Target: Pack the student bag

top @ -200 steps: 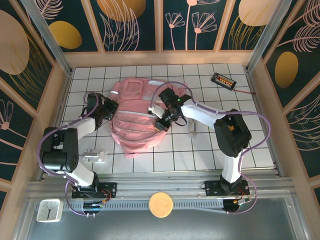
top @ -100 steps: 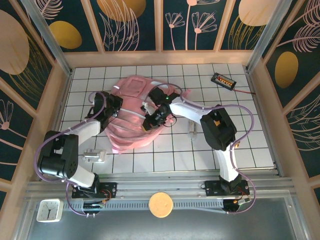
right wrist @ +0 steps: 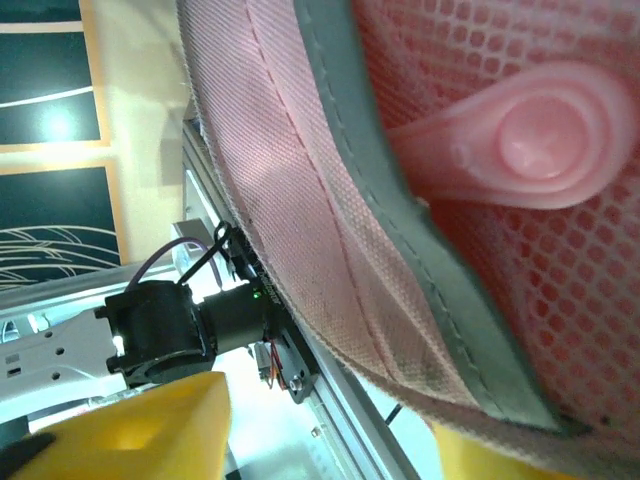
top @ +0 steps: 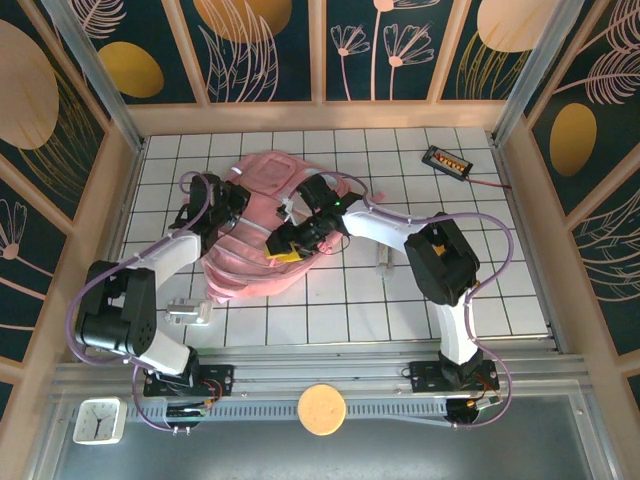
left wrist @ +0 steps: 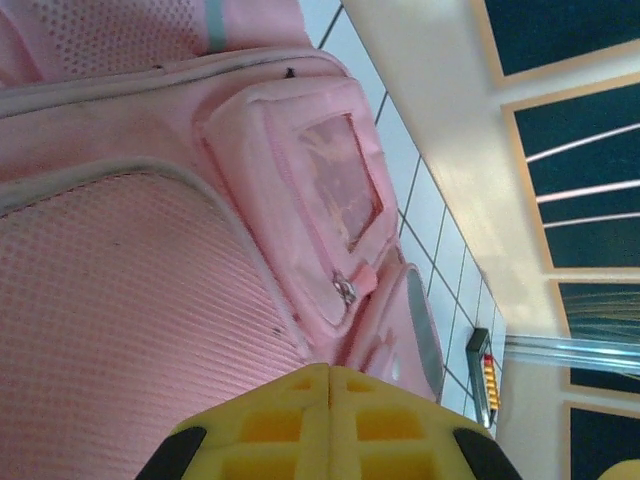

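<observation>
As arms bend inward, left gripper [left wrist: 328,385], right gripper [top: 285,247] at bag [top: 245,275]

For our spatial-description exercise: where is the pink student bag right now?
In the top external view the student bag lies left of centre on the tiled table, the left gripper at its left edge, the right gripper over its middle.

Overhead looks down; wrists (close) share student bag [top: 248,272].
</observation>
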You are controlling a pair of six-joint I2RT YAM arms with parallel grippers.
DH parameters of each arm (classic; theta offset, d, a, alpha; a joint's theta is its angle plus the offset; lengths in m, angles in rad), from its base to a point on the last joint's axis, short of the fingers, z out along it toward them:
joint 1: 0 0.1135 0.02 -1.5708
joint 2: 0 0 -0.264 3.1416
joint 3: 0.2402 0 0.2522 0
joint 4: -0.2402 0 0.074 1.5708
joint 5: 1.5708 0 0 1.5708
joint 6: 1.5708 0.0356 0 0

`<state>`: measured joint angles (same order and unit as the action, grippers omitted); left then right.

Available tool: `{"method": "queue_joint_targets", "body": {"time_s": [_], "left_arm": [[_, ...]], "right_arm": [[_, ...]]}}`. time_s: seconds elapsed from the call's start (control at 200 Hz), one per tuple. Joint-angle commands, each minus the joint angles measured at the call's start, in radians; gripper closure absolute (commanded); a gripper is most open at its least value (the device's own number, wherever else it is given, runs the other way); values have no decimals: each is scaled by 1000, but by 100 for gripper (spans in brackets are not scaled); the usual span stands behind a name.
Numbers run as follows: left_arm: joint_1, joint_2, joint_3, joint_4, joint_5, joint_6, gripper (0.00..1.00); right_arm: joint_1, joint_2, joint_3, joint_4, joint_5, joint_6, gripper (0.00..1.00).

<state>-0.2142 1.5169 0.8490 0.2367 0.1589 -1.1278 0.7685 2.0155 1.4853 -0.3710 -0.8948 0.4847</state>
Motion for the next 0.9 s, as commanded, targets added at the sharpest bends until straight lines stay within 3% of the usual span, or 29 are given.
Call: {"method": "queue_joint_targets", "body": {"time_s": [0.0, 0.035, 0.095, 0.185, 0.465, 0.766, 0.896], "left_arm": [[10, -80, 54, -150, 47, 146, 100], [11, -100, 56, -184, 48, 181, 100], [10, -130, 64, -248, 61, 239, 85], [9, -175, 62, -343, 80, 333, 73], [-23, -348, -66, -517, 147, 554, 63], [-63, -394, -154, -600, 122, 665, 49], [-63, -414, -174, -582, 128, 670, 45]], "right_arm": [[-30, -58, -46, 38, 28, 49, 35], [-49, -83, -84, 51, 34, 65, 35], [-79, -115, -150, 76, 49, 95, 35], [-110, -137, -202, 118, 84, 134, 36], [-118, -69, -149, 311, 129, 340, 41], [-104, -14, -38, 133, 222, 361, 56], [-96, -54, -26, 94, 284, 434, 56]]}}
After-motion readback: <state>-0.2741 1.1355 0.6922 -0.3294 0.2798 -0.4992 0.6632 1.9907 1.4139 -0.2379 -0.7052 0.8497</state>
